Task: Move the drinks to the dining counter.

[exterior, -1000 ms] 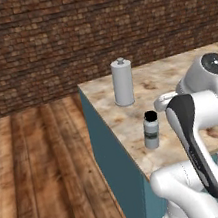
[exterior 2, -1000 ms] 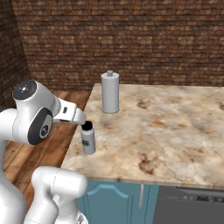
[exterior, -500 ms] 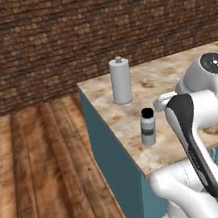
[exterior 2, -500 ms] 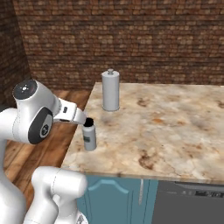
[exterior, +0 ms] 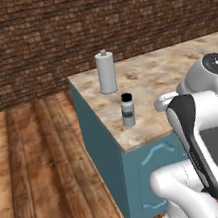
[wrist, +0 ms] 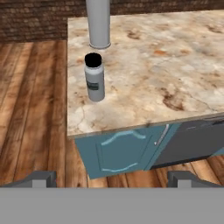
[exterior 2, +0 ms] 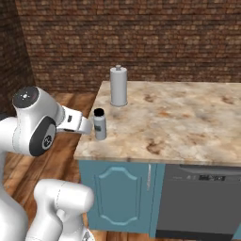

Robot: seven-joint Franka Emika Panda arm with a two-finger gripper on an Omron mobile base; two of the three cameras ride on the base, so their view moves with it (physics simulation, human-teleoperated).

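Hand view gives you the gripper [wrist: 111,178] spread open, short of the bottle [wrist: 94,77] on the counter [wrist: 144,74]; canister [wrist: 99,22] top cut off.

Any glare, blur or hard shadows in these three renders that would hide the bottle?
Left base view: flat even light, bottle sharp, only a faint shadow on the counter. Right base view: the same, no glare on the canister. Hand view: bottle crisp, label text too small to read.

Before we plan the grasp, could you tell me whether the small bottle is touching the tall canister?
Apart. In the hand view, bare marble shows between the bottle and the canister base behind it.
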